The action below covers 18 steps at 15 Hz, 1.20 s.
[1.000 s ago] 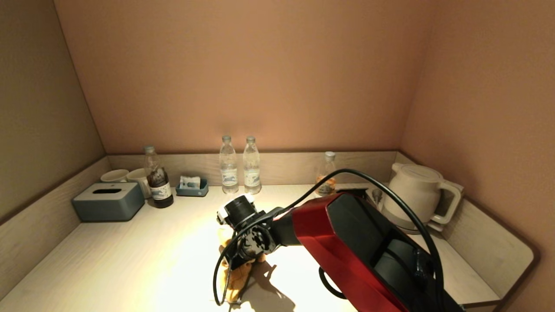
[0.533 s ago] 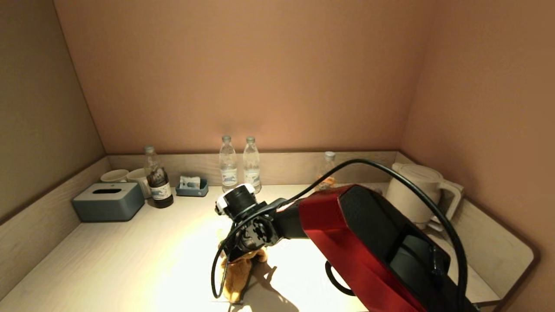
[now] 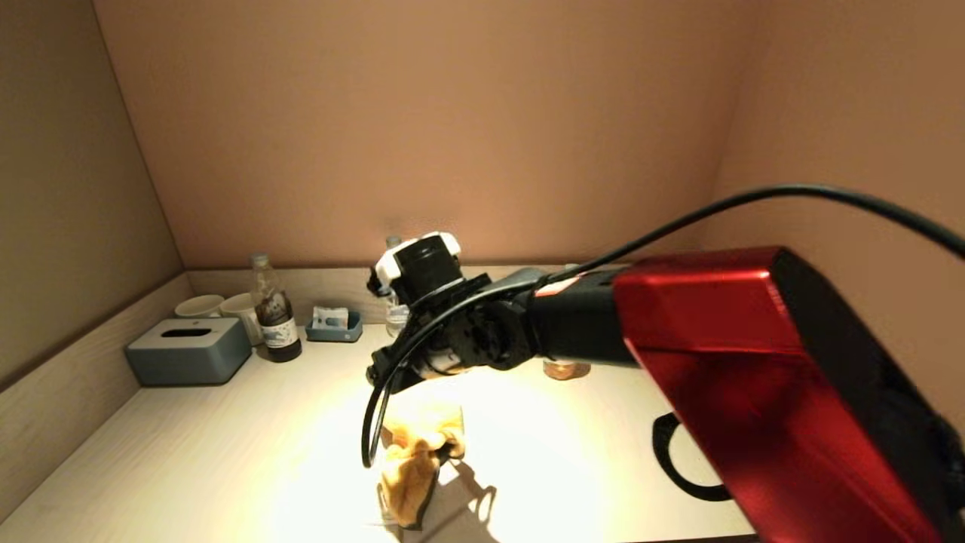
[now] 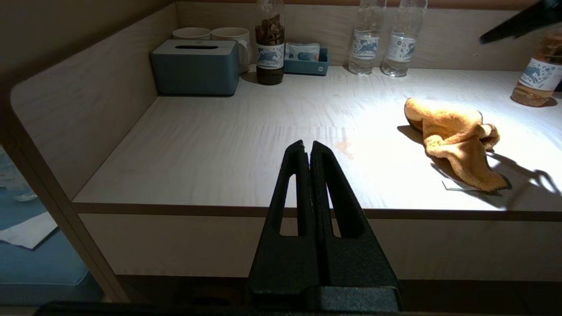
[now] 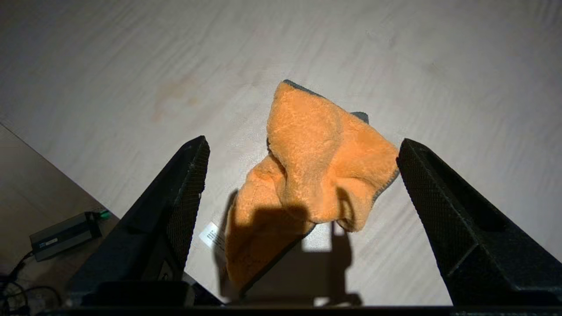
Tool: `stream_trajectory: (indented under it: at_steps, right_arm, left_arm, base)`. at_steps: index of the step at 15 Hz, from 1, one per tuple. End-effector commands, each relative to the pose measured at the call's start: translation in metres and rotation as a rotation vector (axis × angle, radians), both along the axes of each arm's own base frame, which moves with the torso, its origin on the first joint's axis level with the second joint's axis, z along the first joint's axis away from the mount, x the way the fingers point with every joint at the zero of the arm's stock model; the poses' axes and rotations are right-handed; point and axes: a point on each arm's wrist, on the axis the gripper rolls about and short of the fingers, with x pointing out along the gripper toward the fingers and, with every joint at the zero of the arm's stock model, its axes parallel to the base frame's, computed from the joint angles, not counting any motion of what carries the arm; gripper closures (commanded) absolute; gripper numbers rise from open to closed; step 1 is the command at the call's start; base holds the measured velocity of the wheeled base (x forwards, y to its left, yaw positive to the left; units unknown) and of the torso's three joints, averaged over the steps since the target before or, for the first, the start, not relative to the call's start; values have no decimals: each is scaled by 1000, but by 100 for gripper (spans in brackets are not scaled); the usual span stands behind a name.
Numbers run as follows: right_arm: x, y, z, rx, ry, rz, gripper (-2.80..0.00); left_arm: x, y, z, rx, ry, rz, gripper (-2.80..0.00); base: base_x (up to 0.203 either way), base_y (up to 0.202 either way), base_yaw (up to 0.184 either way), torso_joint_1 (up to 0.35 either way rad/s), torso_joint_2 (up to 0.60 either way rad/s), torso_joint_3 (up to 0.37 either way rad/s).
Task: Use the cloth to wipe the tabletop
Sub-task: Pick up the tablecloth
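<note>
Cloth [image 3: 413,461] crumpled on pale tabletop [image 3: 226,452]

The right claw [image 5: 303,184] is rising away from the cloth [image 3: 417,460]; a second ago it was low over the cloth, with its wrist covering the cloth's far part, and now it is hanging well above it with the fingers [image 5: 175,206] spread wide and holding nothing. The cloth is now lying free in a crumpled heap on the worktop [image 3: 226,445], and more of it is showing than before. The right arm [image 3: 754,377] is lifting too, and it is now hiding the kettle and most of the two clear bottles behind the cloth.
</note>
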Motion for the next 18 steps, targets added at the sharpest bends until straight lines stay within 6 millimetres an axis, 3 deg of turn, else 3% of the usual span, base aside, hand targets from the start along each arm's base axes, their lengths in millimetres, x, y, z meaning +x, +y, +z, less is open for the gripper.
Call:
stream_trajectory:
  at_steps: [1,3,5,11,14,18]
  right_arm:
    - [-36,-38,78,91,-111,-28,0]
    - [-67,-71,111,119,-159,-59,0]
    - [-87,-95,118,100,-173,-110,0]
    - [-168,-198,149,137,-315,-391,0]
    - [-207,-241,149,172,-368,-487,0]
    - [-255,-286,130,154,-454,-680,0]
  left_arm:
    - [0,0,0,0,-1,0,0]
    - [0,0,0,0,-1,0,0]
    - [0,0,0,0,-1,0,0]
    - [0,0,0,0,-1,0,0]
    - [0,0,0,0,1,0,0]
    - [0,0,0,0,0,0,0]
  base:
    - [0,0,0,0,0,0]
    - [0,0,0,0,0,0]
    - [0,0,0,0,0,0]
    - [0,0,0,0,0,0]
    - [0,0,0,0,0,0]
    - [0,0,0,0,0,0]
